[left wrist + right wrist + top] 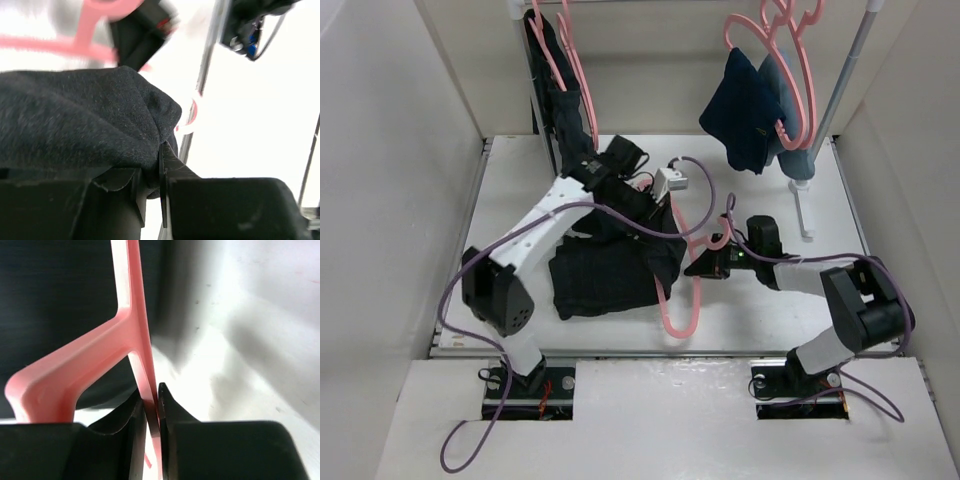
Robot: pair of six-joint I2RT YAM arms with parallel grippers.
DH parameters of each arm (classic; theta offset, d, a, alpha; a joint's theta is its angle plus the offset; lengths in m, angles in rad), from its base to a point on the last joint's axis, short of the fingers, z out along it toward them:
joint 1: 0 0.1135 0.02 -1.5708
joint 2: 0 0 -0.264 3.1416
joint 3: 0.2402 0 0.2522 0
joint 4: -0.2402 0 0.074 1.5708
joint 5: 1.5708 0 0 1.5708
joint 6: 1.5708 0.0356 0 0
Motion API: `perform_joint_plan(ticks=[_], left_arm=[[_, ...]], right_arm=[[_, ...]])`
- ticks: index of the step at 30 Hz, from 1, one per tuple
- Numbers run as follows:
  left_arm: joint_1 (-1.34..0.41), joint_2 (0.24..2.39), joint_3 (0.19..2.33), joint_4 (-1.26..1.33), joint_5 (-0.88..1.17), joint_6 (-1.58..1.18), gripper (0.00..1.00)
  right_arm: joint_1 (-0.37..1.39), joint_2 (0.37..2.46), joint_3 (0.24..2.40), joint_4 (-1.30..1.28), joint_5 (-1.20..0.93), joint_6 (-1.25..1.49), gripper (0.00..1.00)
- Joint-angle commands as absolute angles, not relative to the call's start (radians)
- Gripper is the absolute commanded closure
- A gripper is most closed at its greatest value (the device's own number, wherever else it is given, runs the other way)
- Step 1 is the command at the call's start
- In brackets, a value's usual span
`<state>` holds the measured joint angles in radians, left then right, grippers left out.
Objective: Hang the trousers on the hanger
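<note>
We see a robotics lab cell: plain white walls [390, 150] box in a white worktop [510, 190], a left arm [535, 232] and right arm [800, 278] bolted at its edge

Bare table [510, 195] left of the trousers [600, 275], rack post [838, 88] and hung navy garment [740, 110] crowding far right

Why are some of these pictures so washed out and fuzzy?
Left wrist view: trousers sharp, pink hanger behind them blurred, background blown out white. Right wrist view: hanger clear, table glaring with soft shadows. Top view: evenly lit, sharp.
</note>
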<state>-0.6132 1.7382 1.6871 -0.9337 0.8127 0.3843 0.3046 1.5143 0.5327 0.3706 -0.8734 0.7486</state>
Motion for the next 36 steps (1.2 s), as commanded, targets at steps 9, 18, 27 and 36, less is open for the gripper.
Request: perform_joint_plan(ticks=[9, 18, 27, 36], left_arm=[[-0.588, 1.51, 1.76, -1.019, 0.884, 0.456, 1.0], [-0.419, 1.353, 1.367, -1.019, 0.589, 0.652, 1.0], [-0.463, 1.315, 0.97, -0.831, 0.379, 0.715, 0.29], [-0.526, 1.244, 1.093, -0.887, 0.471, 0.799, 0.26]], right_arm=[[0.439, 1.62, 0.652, 0.365, -0.733, 0.776, 1.0], [0.341, 1.198, 0.535, 0.013, -0.479, 0.694, 1.0], [0.33, 1.043, 0.744, -0.288, -0.422, 0.602, 1.0], [0.431, 1.052, 0.966, -0.491, -0.361, 0.58, 1.0]])
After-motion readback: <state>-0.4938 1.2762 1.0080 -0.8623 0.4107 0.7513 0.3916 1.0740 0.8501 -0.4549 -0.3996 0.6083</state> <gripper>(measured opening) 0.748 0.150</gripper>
